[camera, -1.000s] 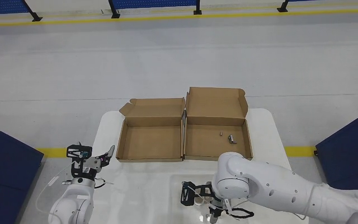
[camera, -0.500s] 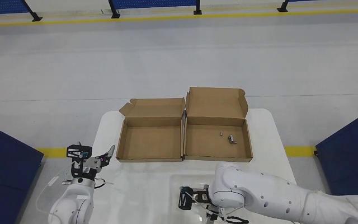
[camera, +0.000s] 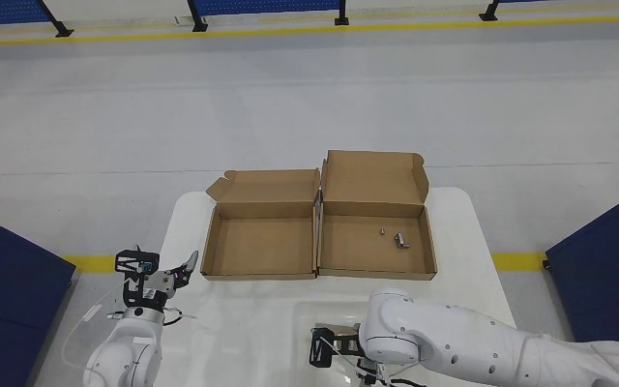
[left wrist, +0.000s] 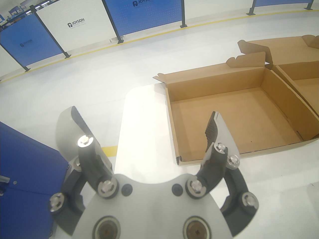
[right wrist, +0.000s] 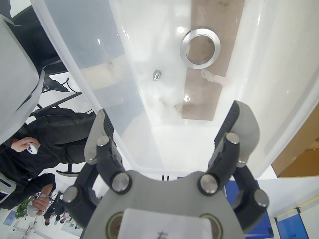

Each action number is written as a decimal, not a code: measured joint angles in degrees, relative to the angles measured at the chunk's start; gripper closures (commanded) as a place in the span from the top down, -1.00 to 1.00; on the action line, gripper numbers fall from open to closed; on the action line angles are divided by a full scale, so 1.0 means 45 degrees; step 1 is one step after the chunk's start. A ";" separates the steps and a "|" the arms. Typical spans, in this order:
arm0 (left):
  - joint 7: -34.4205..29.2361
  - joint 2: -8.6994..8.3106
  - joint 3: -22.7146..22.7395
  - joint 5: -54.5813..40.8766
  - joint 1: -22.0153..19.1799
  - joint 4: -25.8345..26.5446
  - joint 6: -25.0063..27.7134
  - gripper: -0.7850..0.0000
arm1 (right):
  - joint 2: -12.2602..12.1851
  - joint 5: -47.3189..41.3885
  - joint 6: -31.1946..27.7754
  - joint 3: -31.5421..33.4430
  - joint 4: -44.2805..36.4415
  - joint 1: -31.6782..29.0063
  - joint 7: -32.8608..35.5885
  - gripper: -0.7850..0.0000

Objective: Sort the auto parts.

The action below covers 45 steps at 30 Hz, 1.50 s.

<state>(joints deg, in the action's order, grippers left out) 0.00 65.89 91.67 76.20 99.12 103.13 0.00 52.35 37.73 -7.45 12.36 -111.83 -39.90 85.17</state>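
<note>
On the desk [camera: 242, 314], a ring [right wrist: 200, 48] and bolt [right wrist: 156, 75] are held in a clear tub [right wrist: 74, 50] under the open right pincer [right wrist: 169, 111]. The left pincer [left wrist: 143, 113] is open too. The ring could be skidded away by an off-centre closing.

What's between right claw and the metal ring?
Right wrist view: a small pale scrap lies beside the ring; otherwise bare bin floor. The bolt sits off to the side.
</note>
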 measured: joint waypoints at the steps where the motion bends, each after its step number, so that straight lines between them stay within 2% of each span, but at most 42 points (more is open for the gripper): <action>1: 0.0000 0.0000 0.0000 0.0000 0.0000 0.0000 0.0000 1.00 | 0.0000 0.0006 -0.0001 0.0000 0.0013 -0.0012 -0.0016 1.00; 8: 0.0000 0.0000 0.0000 0.0000 0.0000 0.0000 0.0000 1.00 | 0.0088 0.0423 -0.0188 0.0065 0.0671 -0.0433 -0.0907 1.00; 9: 0.0000 0.0000 0.0000 0.0000 0.0000 0.0000 0.0000 1.00 | 0.0100 0.0462 -0.0175 0.0078 0.0720 -0.0470 -0.0914 0.95; 10: 0.0000 0.0000 0.0000 0.0000 0.0000 0.0000 0.0000 1.00 | 0.0118 0.0497 -0.0175 0.0080 0.0762 -0.0508 -0.0915 0.72; 11: 0.0000 0.0000 0.0000 0.0000 0.0000 0.0000 0.0000 1.00 | 0.0148 0.0516 -0.0217 0.0066 0.0812 -0.0560 -0.0884 0.34; 12: 0.0000 0.0000 0.0000 0.0000 0.0000 0.0000 0.0000 1.00 | 0.0175 0.0530 -0.0252 0.0051 0.0849 -0.0590 -0.0839 0.13; 13: 0.0000 0.0000 0.0000 0.0000 0.0000 0.0000 0.0000 1.00 | 0.0204 0.0556 -0.0260 0.0041 0.0879 -0.0615 -0.0798 -0.02; 14: 0.0000 0.0000 0.0000 0.0000 0.0000 0.0000 0.0000 1.00 | 0.0247 0.0583 -0.0259 0.0025 0.0916 -0.0653 -0.0745 -0.07; 35: 0.0000 0.0000 0.0000 0.0000 0.0000 0.0000 0.0000 1.00 | 0.0765 0.0223 -0.0794 0.0117 0.1906 -0.1232 -0.0682 -0.22; 45: 0.0000 0.0000 0.0000 0.0000 0.0000 0.0000 0.0000 1.00 | 0.1048 0.0347 -0.0923 0.0109 0.2248 -0.1329 -0.0508 -0.36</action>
<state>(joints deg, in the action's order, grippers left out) 0.00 65.89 91.67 76.20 99.12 103.13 0.00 57.06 39.29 -11.60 12.85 -101.72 -45.88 82.89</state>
